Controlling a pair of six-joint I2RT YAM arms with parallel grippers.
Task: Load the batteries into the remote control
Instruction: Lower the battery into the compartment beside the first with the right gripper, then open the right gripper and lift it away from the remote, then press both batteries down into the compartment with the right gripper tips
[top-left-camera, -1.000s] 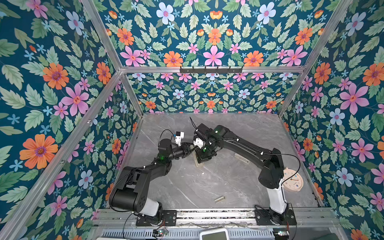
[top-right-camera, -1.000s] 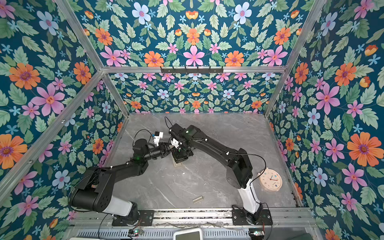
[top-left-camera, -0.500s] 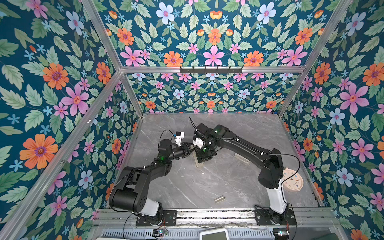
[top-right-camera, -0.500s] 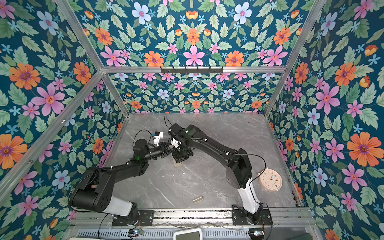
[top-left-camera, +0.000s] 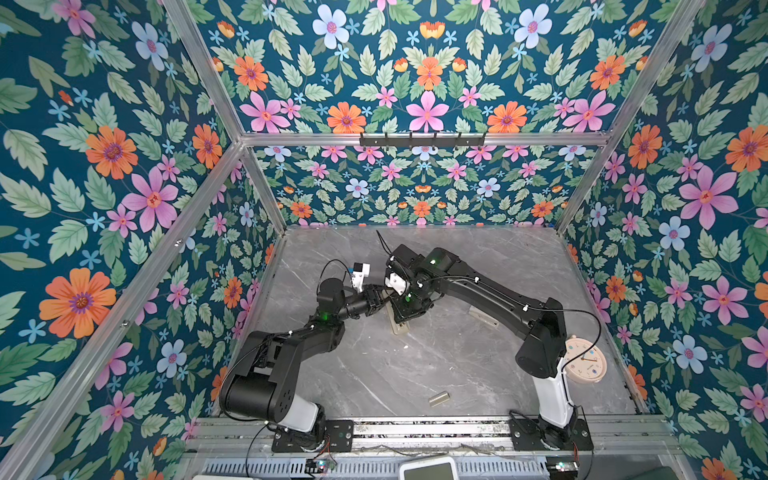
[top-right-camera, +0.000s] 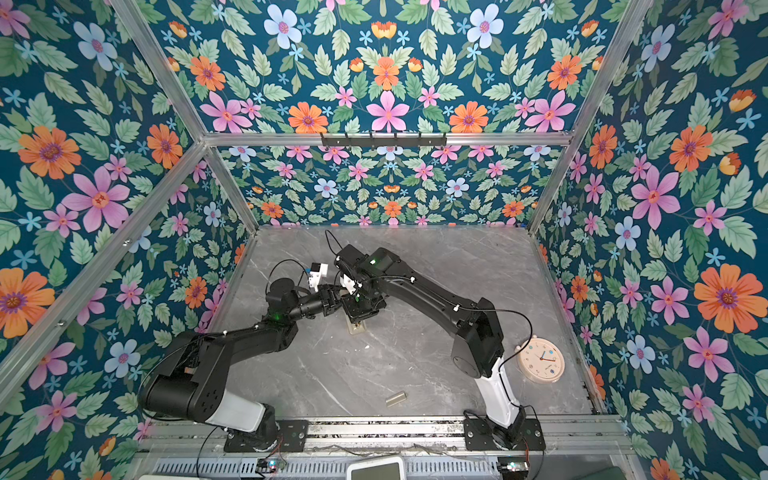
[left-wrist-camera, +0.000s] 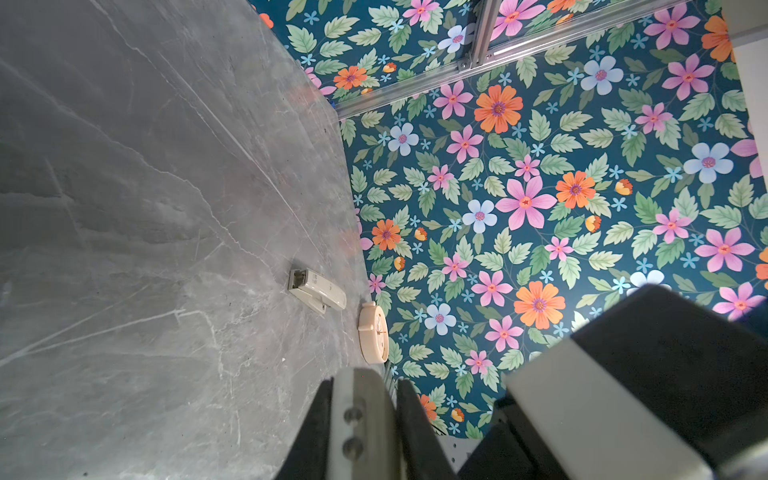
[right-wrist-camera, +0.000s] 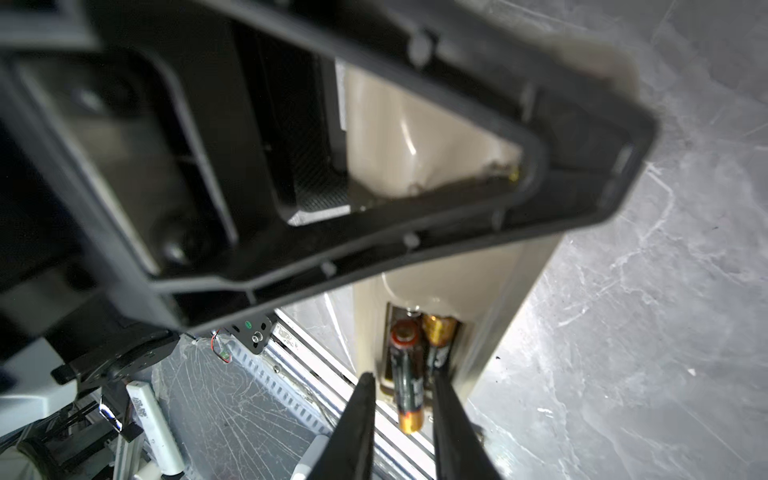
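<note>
The left fingers (left-wrist-camera: 411, 415) clamp the beige remote control (right-wrist-camera: 415, 124) by its sides. The right fingers (right-wrist-camera: 359, 415) stand narrowly apart, straddling 1 battery (right-wrist-camera: 407, 382) that juts from the remote's open compartment (right-wrist-camera: 411, 308) without clearly touching it; the 2nd battery (right-wrist-camera: 438, 332) lies seated just beyond their tips.

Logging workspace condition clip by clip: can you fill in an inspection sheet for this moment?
Surface: grey marble tabletop, with a few white specks.
Job's things: remote control is held back up with its bay open; both batteries are in the bay.
Clutter: beige cover plate, cream stepped block, round peach clock.
Grippers: left gripper is shut on the remote control; right gripper has its jaws apart either side of one battery.
Cables: black cables loop along both arms.
Surroundings: floral walls, aluminium frame.
</note>
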